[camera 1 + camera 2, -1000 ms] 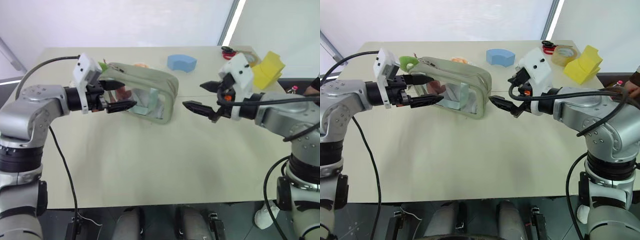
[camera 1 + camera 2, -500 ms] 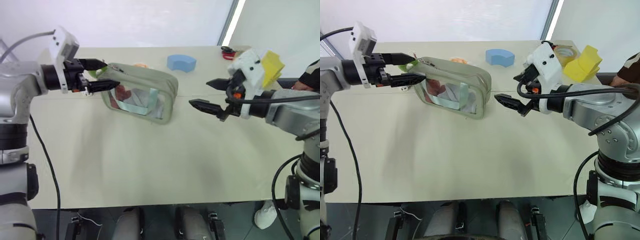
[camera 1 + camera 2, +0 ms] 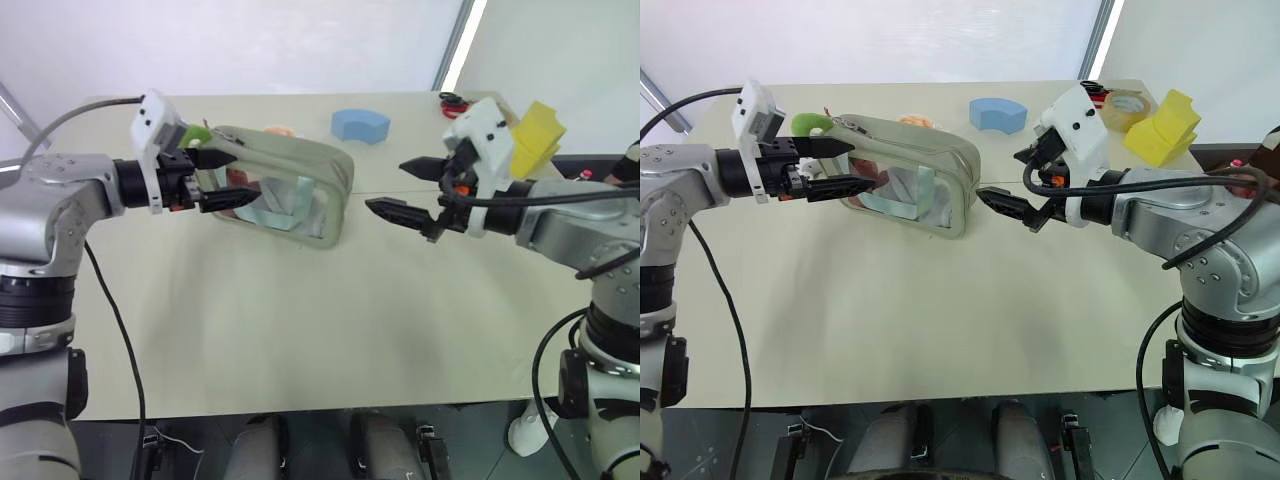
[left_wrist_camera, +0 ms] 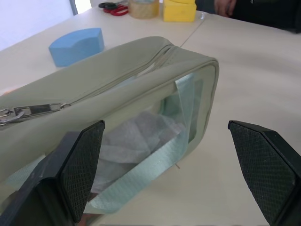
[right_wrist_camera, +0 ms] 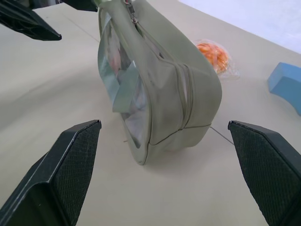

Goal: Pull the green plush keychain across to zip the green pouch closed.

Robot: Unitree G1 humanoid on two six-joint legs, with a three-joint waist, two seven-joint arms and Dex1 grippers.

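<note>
The green pouch [image 3: 300,175] stands on the table with its clear window facing me. Its zipper pull [image 4: 33,111] is at the left end. The green plush keychain [image 3: 812,124] pokes out just behind that end. My left gripper [image 3: 246,175] is open at the same end, with one finger by the top edge and the other in front of the window, holding nothing. My right gripper [image 3: 386,186] hovers open a short way off the pouch's right end [image 5: 188,122], empty.
Behind the pouch lie an orange-white fuzzy ball [image 5: 214,52] and a blue curved foam block [image 3: 362,123]. A yellow foam block [image 3: 537,138], a tape roll [image 3: 1127,108] and red scissors [image 3: 1095,92] sit at the back right. A person's arm [image 3: 1268,150] shows at the right edge.
My left gripper drew back to the left of the pouch half a second ago and has returned to its left end. The pouch and my right gripper have kept their places.
</note>
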